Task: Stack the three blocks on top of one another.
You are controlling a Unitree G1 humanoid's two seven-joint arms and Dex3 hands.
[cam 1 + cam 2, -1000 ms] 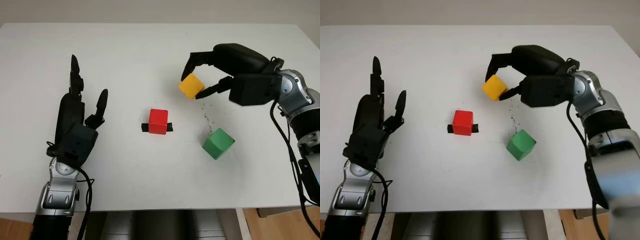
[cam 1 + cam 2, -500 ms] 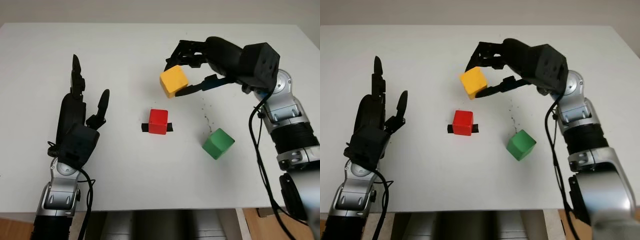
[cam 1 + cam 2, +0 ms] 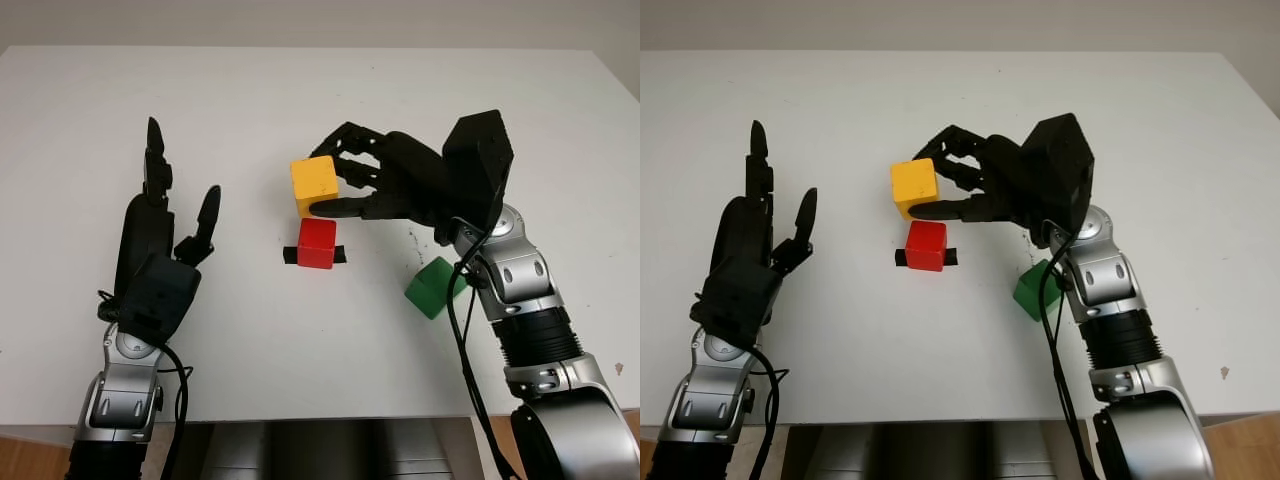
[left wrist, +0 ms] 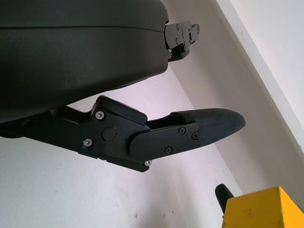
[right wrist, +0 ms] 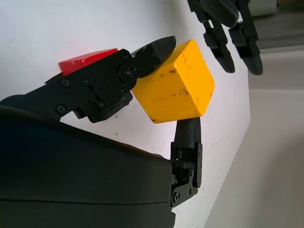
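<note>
Even, diffuse light is falling from overhead; the white table (image 3: 300, 100) is reading bright but not clipping. Shadows are staying soft and short: a faint one is sitting under the right hand (image 3: 345, 190) toward 6 o'clock, and another is trailing the green block (image 3: 432, 288). No hard glare is showing; the black shell of the left hand (image 3: 160, 255) is giving only dull sheen. Head views are staying sharp edge to edge, the far table edge bowing slightly. In the wrist views, near shells are going soft and dark, and the yellow block (image 5: 173, 83) is looking crisp with scuffs visible.
</note>
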